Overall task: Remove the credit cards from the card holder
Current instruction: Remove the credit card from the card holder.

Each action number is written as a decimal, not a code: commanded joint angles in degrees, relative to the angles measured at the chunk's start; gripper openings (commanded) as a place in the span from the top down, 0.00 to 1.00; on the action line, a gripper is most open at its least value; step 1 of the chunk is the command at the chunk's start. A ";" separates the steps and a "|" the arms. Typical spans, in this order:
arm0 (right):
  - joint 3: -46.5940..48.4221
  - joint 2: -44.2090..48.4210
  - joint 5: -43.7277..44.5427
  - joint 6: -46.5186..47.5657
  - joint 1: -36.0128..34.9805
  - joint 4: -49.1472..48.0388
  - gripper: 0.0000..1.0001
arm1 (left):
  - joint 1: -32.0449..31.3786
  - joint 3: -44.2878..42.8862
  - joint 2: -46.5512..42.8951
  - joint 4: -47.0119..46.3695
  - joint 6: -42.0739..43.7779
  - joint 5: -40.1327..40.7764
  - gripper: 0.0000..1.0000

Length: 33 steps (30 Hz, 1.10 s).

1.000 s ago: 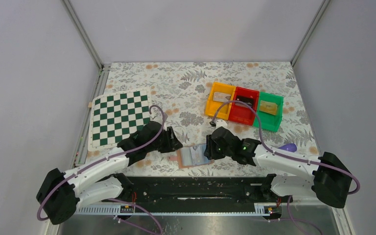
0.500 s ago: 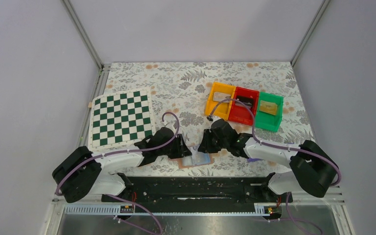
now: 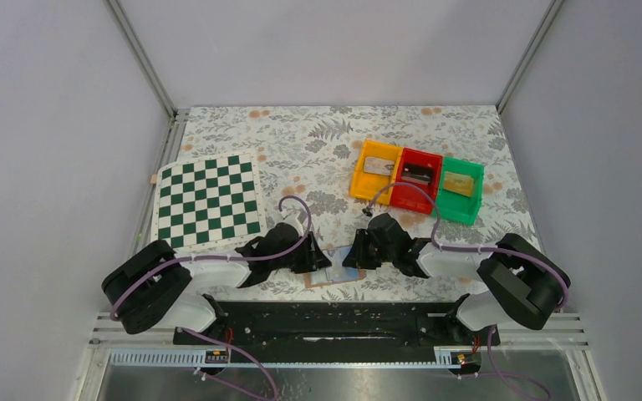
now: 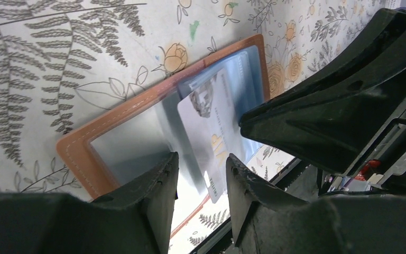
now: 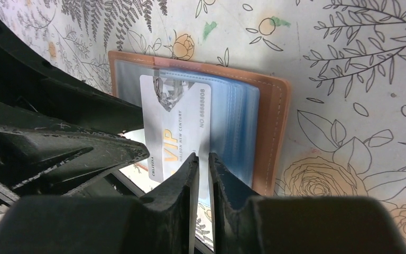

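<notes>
The tan-brown card holder (image 3: 332, 276) lies open near the table's front edge, with a pale and blue inside (image 5: 243, 121). A whitish credit card (image 5: 177, 127) marked VIP sticks partly out of the card holder (image 4: 79, 153) toward the front edge; blue plastic sleeves lie beneath it. My left gripper (image 3: 316, 259) is on the holder's left side. In its wrist view the left gripper (image 4: 201, 172) is open, the card's end (image 4: 211, 159) showing below the gap. My right gripper (image 3: 353, 255) is at the holder's right. The right gripper (image 5: 204, 161) shows only a narrow slit, over the card's right edge; no grip shows.
A green-and-white chessboard (image 3: 207, 203) lies at the left. Orange (image 3: 359, 180), red (image 3: 414, 199) and green (image 3: 460, 213) bins stand at the back right, each with a flat item inside. The black rail (image 3: 334, 322) runs just in front of the holder.
Both grippers have closed in on the card holder from either side and come lower. The right gripper's jaws have narrowed to a slit. The holder has stayed where it was.
</notes>
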<state>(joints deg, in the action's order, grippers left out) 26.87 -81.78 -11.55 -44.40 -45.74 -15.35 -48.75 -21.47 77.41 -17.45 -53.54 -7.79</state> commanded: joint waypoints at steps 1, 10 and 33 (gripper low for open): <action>-2.80 -1.43 0.21 -1.34 0.12 -0.99 0.80 | -0.89 0.69 2.30 -8.01 -0.77 0.55 0.61; -3.82 -1.38 0.68 -2.00 0.12 -1.63 0.81 | -1.39 3.18 1.87 -15.49 -4.57 -1.68 0.80; -4.52 2.24 1.00 0.99 1.01 2.08 0.77 | 1.78 5.71 -3.06 -10.53 -4.11 -7.30 1.00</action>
<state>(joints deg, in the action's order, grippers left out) 23.51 -79.75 -12.08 -45.87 -45.23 -18.92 -47.75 -16.45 75.77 -26.65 -58.50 -12.12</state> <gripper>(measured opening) 0.240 0.010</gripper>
